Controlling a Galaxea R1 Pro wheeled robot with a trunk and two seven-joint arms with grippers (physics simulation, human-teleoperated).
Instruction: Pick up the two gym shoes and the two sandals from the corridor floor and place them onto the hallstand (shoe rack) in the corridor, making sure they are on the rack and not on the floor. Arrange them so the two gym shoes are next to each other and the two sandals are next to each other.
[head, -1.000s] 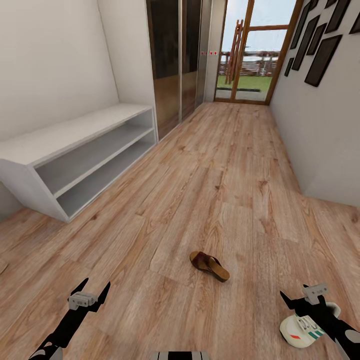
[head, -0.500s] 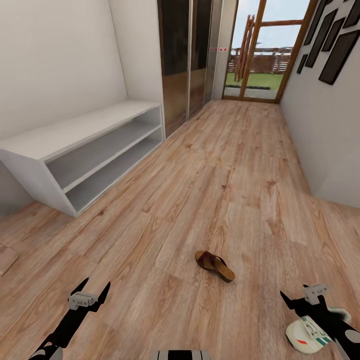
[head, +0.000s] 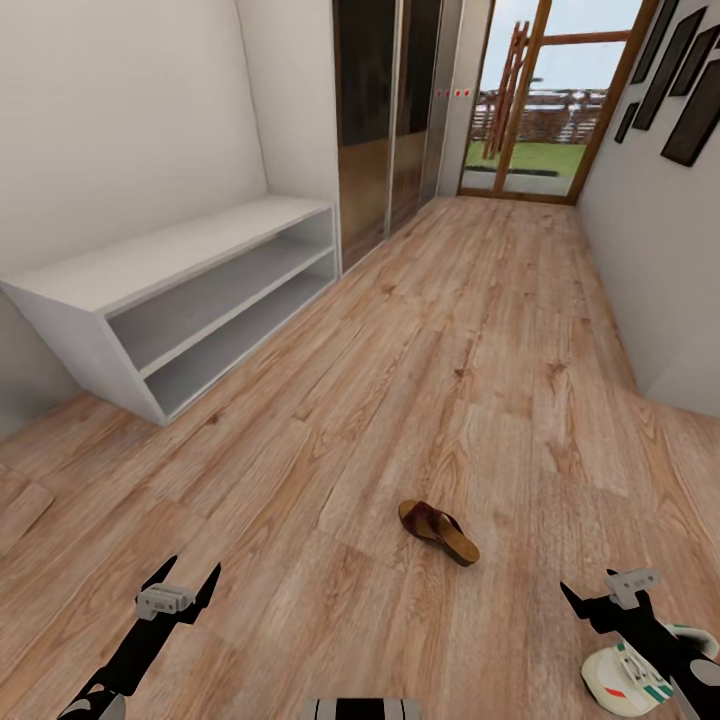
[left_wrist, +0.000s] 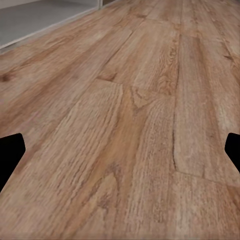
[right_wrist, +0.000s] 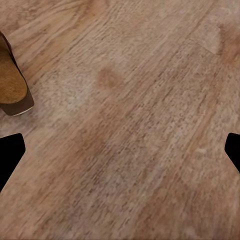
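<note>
One brown sandal (head: 439, 531) lies on the corridor floor (head: 460, 330) ahead of the robot, roughly midway between the arms, its heel also showing in the right wrist view. A white gym shoe (head: 640, 675) with a green stripe sits on the floor at the right arm, partly hidden behind it. The hallstand (head: 180, 290) stands against the left wall, well apart from both shoes, its top and both shelves bare. The left claw (head: 178, 592) and the right claw (head: 603, 596) both hang spread open above the planks, grasping nothing.

The step in hand looks like an approach to a first pickup. To do it well, the base should settle so the chosen shoe lies squarely under one claw; the gym shoe is nearest the right one, but sits too far back under the arm. Coming down across the shoe's narrow width, at its collar, should give a firmer hold than along its length.

Against the earlier head picture, the whole view has swung: hallstand, sandal and gym shoe all sit further right, so the camera has turned, not the things. Both claws keep their places and their spread
</note>
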